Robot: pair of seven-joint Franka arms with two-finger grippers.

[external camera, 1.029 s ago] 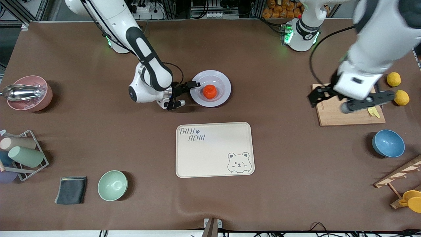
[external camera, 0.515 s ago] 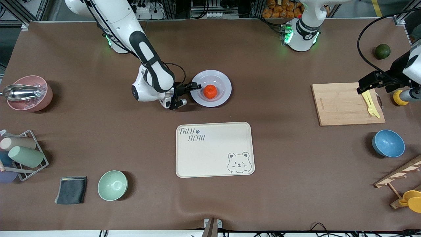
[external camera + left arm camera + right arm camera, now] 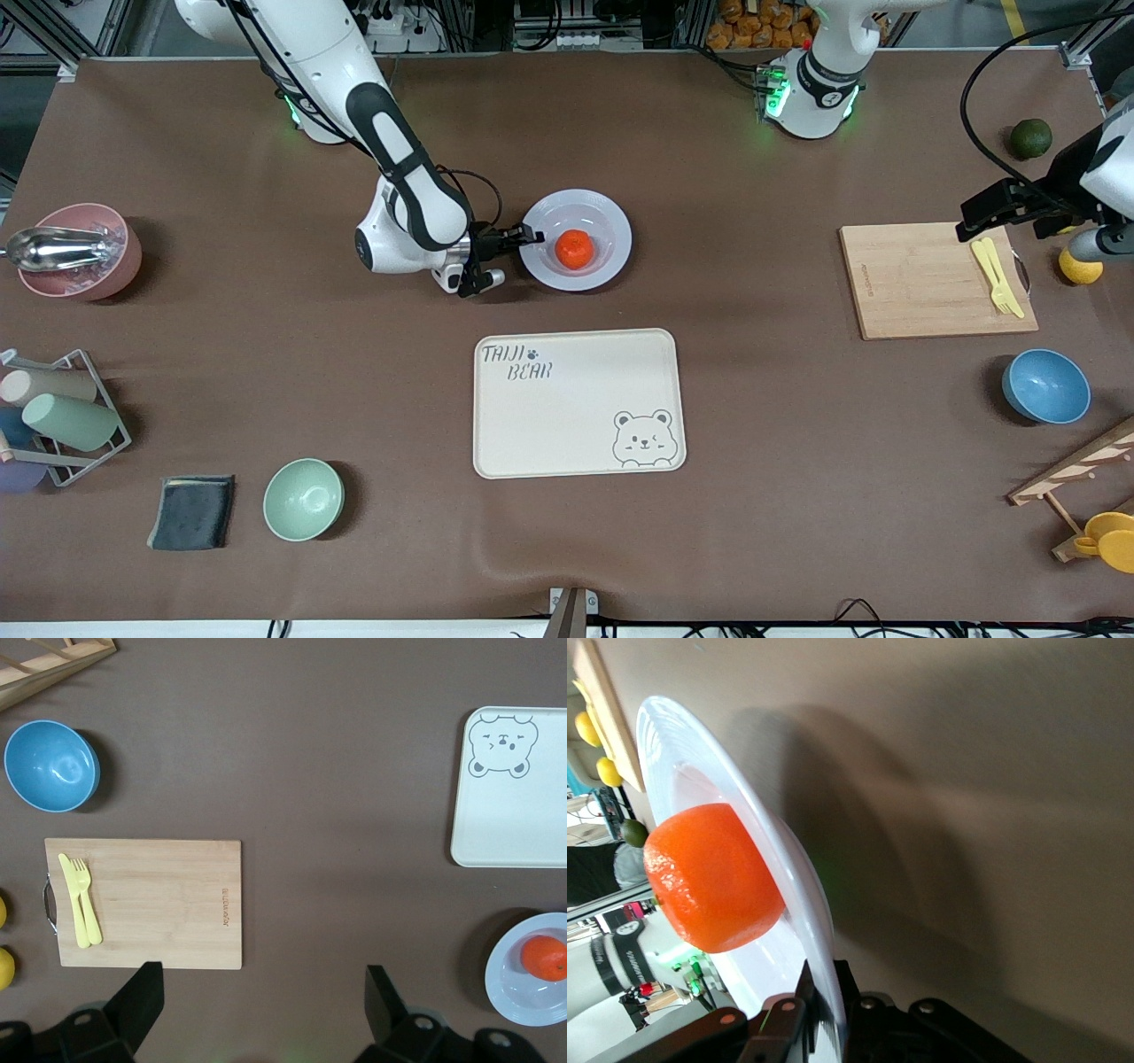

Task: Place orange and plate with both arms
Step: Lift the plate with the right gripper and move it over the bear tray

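Note:
The pale plate is held just above the brown table between the right arm's base and the cream tray, with the red-orange orange in its well. My right gripper is shut on the plate's rim at the edge toward the right arm's end, and the orange sits close past the fingers. My left gripper hangs open and holds nothing over the cutting board's end near a lemon. Its view looks down between wide fingers and shows the plate and orange far off.
The cream bear tray lies nearer the camera than the plate. A wooden cutting board bears yellow cutlery, with a lemon, a dark green fruit and a blue bowl around it. A green bowl, pink bowl and cup rack stand toward the right arm's end.
My right gripper has shut on the plate's rim, and the plate with the orange has shifted slightly toward the left arm's end. The left arm has swung off the cutting board toward the table's end.

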